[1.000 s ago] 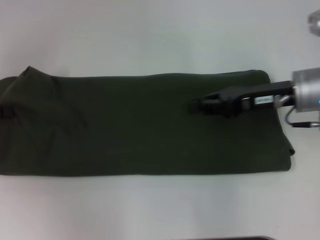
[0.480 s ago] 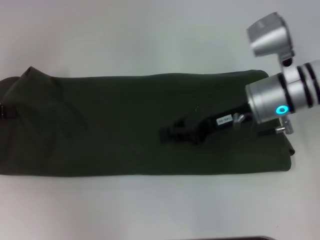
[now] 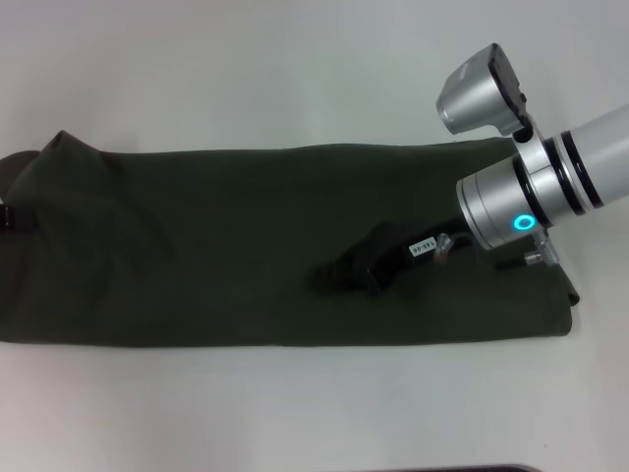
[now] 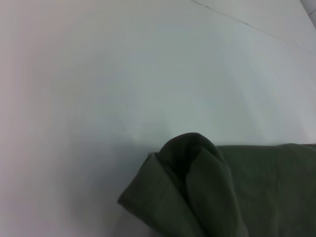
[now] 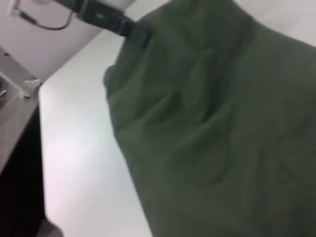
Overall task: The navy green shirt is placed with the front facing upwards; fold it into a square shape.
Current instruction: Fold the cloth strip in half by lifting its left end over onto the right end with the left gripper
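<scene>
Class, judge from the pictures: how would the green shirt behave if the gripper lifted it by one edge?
The shirt would probably droop: its end lies in soft, rumpled folds. Layered into a long band, it might unfold. The right gripper is over its middle.

The right arm [image 3: 536, 192] now reaches farther in over the navy green shirt [image 3: 216, 246] than a second ago, its silver wrist housing with the lit ring standing above the cloth's right end instead of at the picture's edge. The right tool [image 3: 339, 275] is nearer the shirt's middle and lower toward its near edge, angled downward. The wrist camera housing is now fully in the head view.
</scene>
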`<control>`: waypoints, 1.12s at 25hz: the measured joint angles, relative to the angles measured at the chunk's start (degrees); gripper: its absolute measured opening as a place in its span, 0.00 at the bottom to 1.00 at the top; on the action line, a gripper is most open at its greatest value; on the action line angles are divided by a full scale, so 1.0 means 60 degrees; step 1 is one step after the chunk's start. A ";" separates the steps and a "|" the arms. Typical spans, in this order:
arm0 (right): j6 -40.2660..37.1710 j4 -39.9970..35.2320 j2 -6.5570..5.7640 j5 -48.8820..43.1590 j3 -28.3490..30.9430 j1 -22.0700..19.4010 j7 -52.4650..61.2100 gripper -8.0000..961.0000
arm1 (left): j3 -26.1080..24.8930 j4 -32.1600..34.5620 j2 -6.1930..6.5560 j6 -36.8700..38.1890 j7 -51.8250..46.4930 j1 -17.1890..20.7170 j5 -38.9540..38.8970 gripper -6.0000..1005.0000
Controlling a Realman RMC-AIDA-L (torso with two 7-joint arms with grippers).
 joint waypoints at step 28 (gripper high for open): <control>-0.0366 -0.0282 0.0045 0.0499 -0.0536 0.0650 0.0138 0.06 | -0.0001 -0.0009 -0.0015 -0.0133 0.0015 -0.0075 0.0000 0.11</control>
